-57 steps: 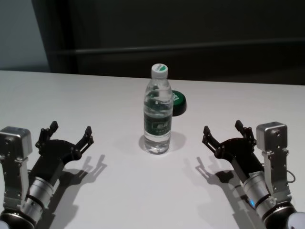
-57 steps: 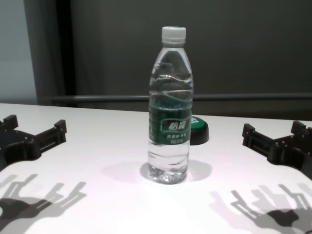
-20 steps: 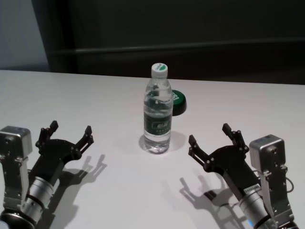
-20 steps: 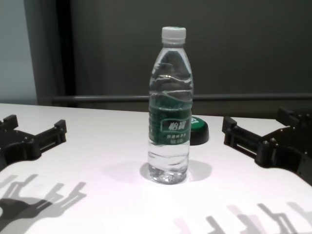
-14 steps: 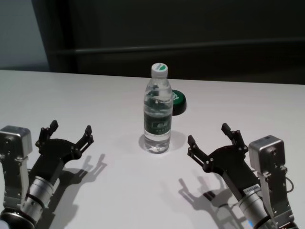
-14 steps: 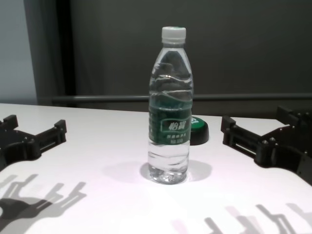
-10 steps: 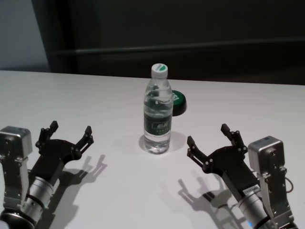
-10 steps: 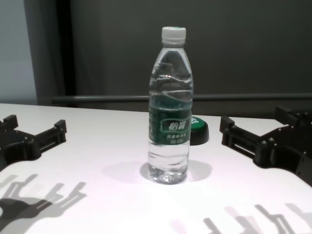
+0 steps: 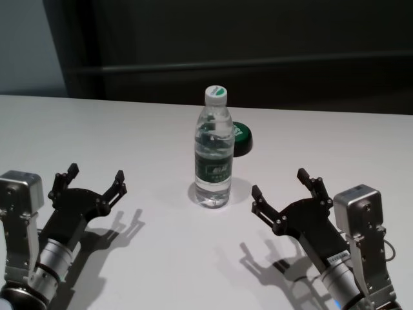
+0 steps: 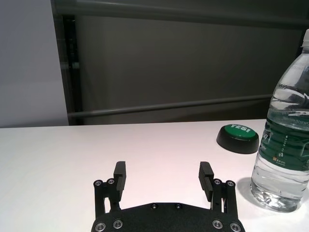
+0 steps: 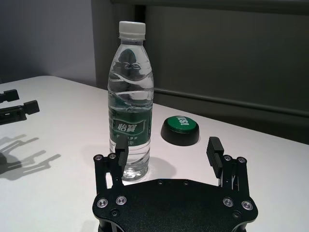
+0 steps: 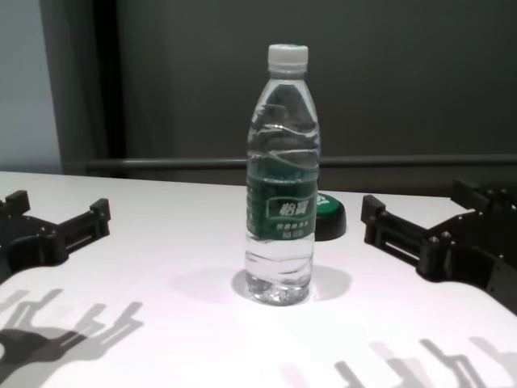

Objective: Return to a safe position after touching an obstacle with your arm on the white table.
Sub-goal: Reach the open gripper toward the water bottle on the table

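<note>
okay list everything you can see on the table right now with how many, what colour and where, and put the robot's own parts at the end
tall clear plastic water bottle: one, clear with a white screw cap and dark green label, standing upright near the middle of the table, between the two grippers.
low round disc: one, black base with a green top, just behind the bottle on the robot's right side.
broad white table: one, plain white, filling the lower part of the head view.
dark wall with a horizontal rail: one, dark grey, behind the table's far edge.
left gripper: one, black, open, above the table on the robot's left, well apart from the bottle.
right gripper: one, black, open, above the table on the robot's right, near the bottle but not touching it.
</note>
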